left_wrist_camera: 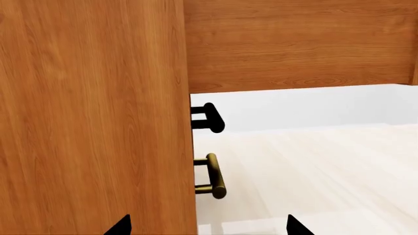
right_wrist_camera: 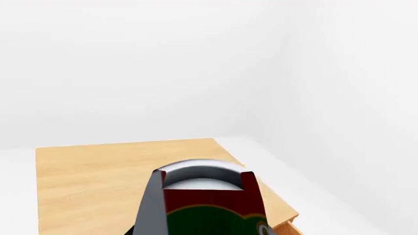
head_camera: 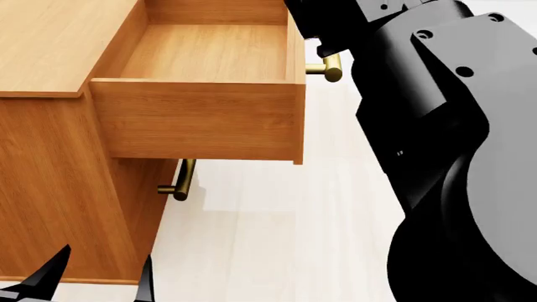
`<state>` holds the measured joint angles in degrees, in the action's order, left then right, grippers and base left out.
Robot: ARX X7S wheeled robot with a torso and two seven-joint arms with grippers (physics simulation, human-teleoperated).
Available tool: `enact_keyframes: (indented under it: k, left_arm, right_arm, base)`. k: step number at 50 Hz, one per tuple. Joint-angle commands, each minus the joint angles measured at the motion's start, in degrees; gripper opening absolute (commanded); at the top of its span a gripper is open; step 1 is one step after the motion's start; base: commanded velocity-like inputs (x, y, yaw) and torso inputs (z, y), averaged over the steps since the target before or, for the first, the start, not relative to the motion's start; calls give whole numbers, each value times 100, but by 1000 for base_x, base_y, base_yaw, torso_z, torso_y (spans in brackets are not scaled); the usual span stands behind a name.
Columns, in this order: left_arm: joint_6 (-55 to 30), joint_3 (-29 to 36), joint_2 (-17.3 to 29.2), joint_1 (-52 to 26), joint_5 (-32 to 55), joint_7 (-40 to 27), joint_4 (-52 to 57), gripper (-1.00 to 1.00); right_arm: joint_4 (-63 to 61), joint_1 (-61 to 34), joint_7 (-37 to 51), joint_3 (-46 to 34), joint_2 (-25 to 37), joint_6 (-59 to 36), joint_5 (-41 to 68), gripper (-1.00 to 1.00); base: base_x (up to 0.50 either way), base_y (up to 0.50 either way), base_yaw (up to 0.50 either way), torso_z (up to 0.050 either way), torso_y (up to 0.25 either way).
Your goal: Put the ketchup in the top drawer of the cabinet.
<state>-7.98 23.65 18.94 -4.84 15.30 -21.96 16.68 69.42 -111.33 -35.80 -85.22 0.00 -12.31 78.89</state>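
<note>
Two end effectors noted. Right end effector [right_wrist_camera: 199, 205] grips the ketchup [right_wrist_camera: 205, 196], carried high above the cabinet [right_wrist_camera: 124, 181] top; exact height is hard to judge from the wrist view. Left end effector [head_camera: 92, 277] hangs spread and empty low beside the cabinet's side panel. Top drawer [head_camera: 210, 56] stands pulled out and empty; lower drawer handle [head_camera: 180, 182] shows below it. Step in hand: transport. Next move likely calls for bringing the can over the drawer's open box, lowering, then releasing.

cabinet [head_camera: 50, 157] — 1 | drawers — 3 | handles — 3 | ketchup [right_wrist_camera: 209, 205] — 1
</note>
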Motion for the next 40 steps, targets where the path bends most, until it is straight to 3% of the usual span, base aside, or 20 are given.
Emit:
enact_keyframes:
  k: [1,26,40]
  left_arm:
    - [18,23,5,2,5,-11,-27,100]
    - [79,42,25,6,37,-27,-116,100]
    - [95,80,27,-7,54,-18,-160,100]
  right_arm:
    - [-160,198,-60,-344,1,187,148,-100]
    - [-145,616,1,-285,1,263,51,-100]
    - [99,830,515,-291,0,452,673,-100]
  base:
    - [0,0,0,0,0]
    - [0,0,0,0,0]
    - [0,0,0,0,0]
